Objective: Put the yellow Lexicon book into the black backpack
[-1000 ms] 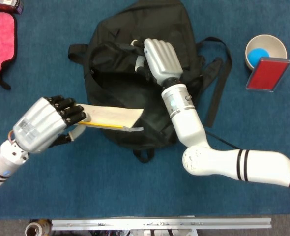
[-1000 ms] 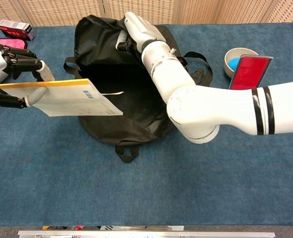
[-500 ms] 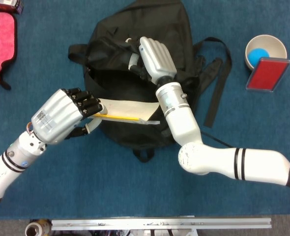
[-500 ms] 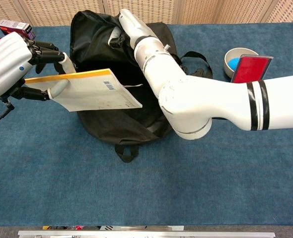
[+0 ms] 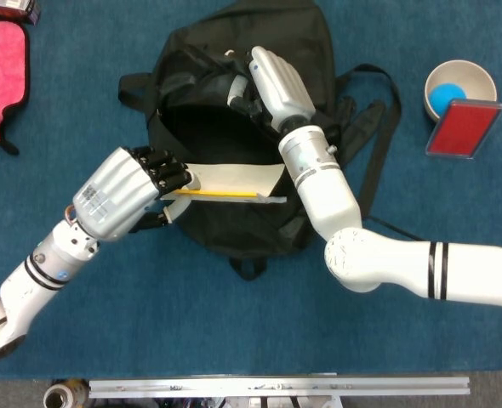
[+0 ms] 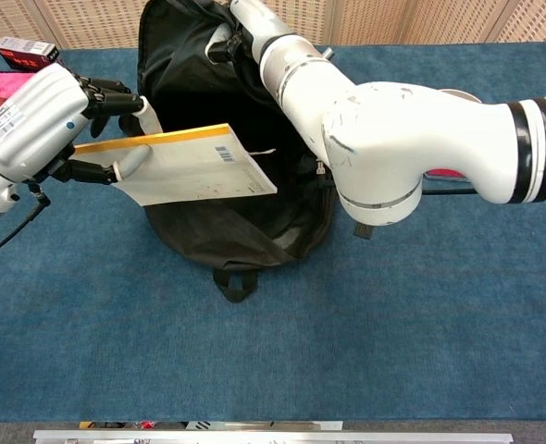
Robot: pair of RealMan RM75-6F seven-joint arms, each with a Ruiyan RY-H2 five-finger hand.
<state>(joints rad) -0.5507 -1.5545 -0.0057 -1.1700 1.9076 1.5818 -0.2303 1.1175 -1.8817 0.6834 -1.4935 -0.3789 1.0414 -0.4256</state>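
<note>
Blue carpeted tabletop point(image 5: 191, 323), woven tan panel wall point(image 6: 97, 18) behind, metal rail point(image 5: 276, 387) along near edge

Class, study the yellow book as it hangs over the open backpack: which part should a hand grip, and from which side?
Grip the book at its outer short edge, coming from the robot's left, as the left hand does. It is held on edge with its far end pointing into the backpack mouth that the right hand lifts, so that end should probably stay free.
</note>
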